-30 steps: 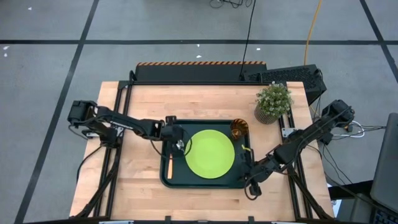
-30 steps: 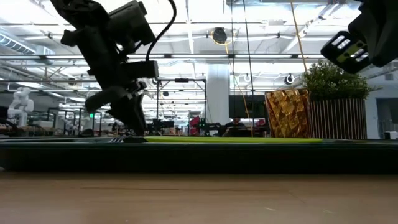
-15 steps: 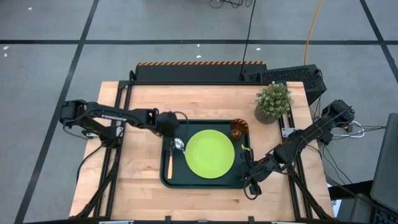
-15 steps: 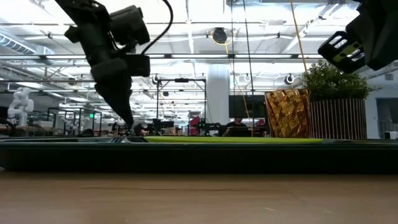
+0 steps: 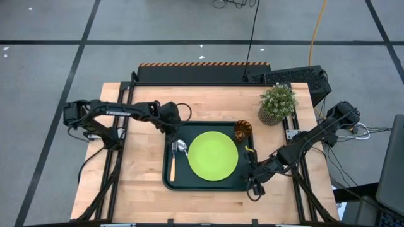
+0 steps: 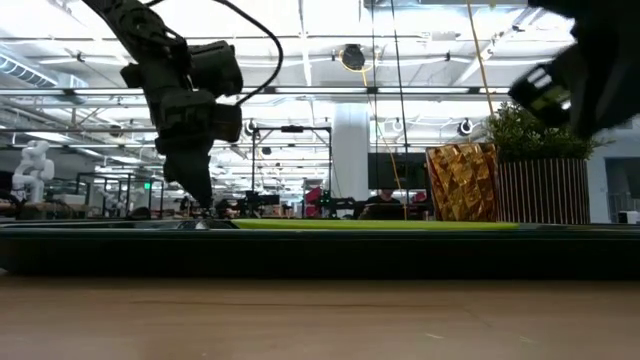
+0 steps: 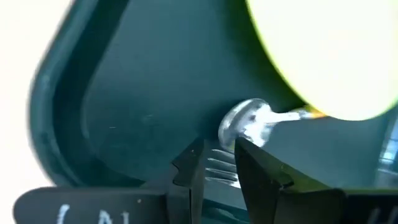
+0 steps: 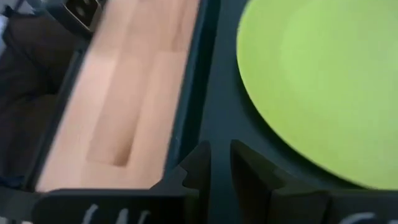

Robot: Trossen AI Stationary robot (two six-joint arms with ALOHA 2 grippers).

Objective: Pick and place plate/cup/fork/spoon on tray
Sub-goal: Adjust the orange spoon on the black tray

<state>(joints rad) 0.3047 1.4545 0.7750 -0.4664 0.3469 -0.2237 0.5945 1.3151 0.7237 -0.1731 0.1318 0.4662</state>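
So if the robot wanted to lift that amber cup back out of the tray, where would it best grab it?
Probably across its sides, coming straight down from above. The cup stands upright in the tray corner, and the plate and potted plant crowd it sideways.

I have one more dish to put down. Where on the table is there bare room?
Bare wood lies along the near edge of the table below the tray, and across the far strip left of the plant. The tray is crowded: plate, cup, spoon, fork.
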